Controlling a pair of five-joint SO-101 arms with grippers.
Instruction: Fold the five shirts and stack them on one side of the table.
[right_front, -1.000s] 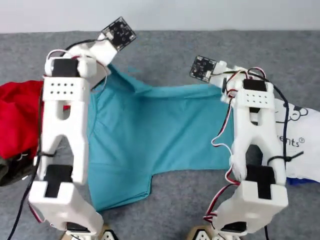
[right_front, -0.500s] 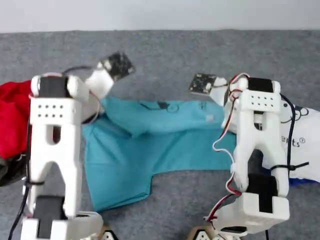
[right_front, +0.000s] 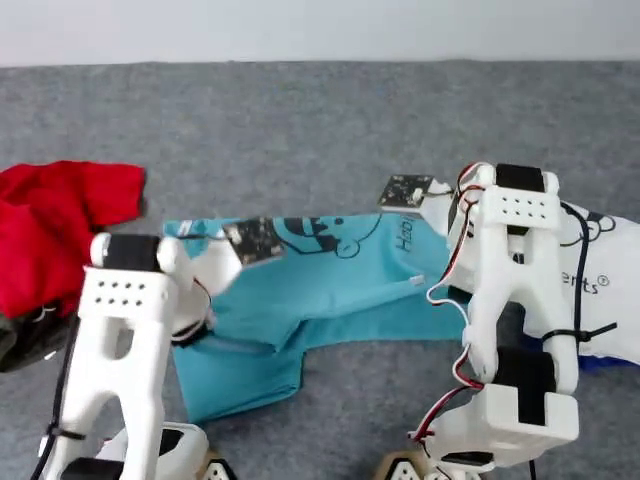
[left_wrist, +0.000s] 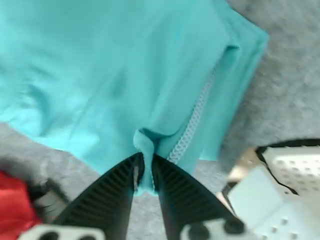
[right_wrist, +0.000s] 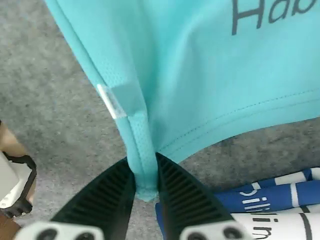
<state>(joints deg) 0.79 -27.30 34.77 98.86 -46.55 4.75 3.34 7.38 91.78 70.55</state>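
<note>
Teal shirt (right_front: 330, 290) is clamped inside left end effector (left_wrist: 145, 162) and right end effector (right_wrist: 145, 171).

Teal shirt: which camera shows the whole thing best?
The high view: the teal shirt lies spread across the table, partly folded. The left wrist view shows a bunched edge in the left gripper; the right wrist view shows its hem in the right gripper.
</note>
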